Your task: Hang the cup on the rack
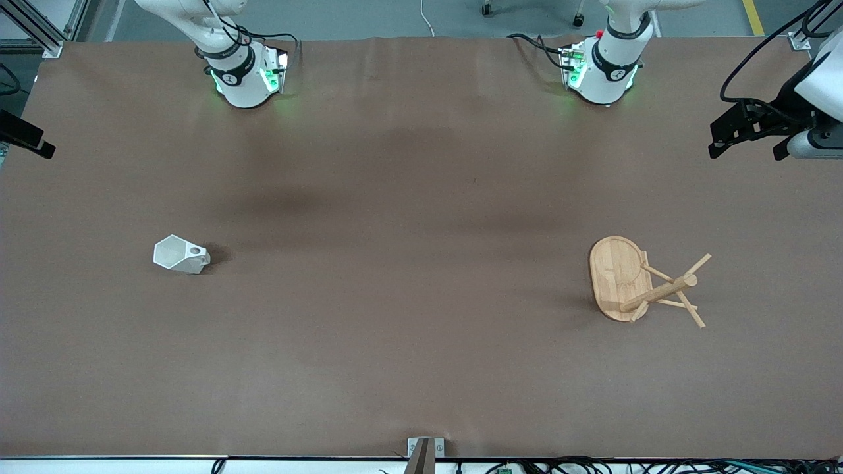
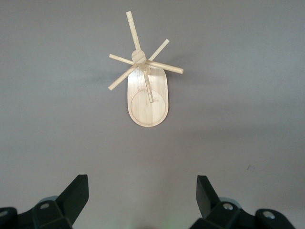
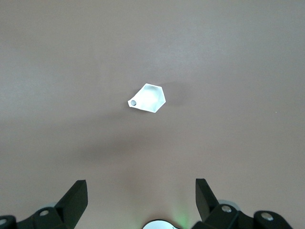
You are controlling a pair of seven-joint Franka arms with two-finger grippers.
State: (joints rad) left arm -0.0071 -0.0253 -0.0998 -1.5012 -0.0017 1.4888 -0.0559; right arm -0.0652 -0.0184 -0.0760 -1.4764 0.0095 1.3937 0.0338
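Cup (image 1: 181,255) and rack (image 1: 642,282) stand well apart on the counter (image 1: 408,329); left end effector (image 2: 142,198) and right end effector (image 3: 141,200) hover high, both spread wide

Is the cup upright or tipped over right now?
Upright: the cup shows its open mouth from above, tab handle alongside.

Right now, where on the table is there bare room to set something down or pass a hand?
The widest bare stretch lies between the cup and the rack, mid-table. The table strip nearer the front camera than both is bare too. It is tightest around the rack's pegs. The left gripper and right gripper hang high, jaws open.
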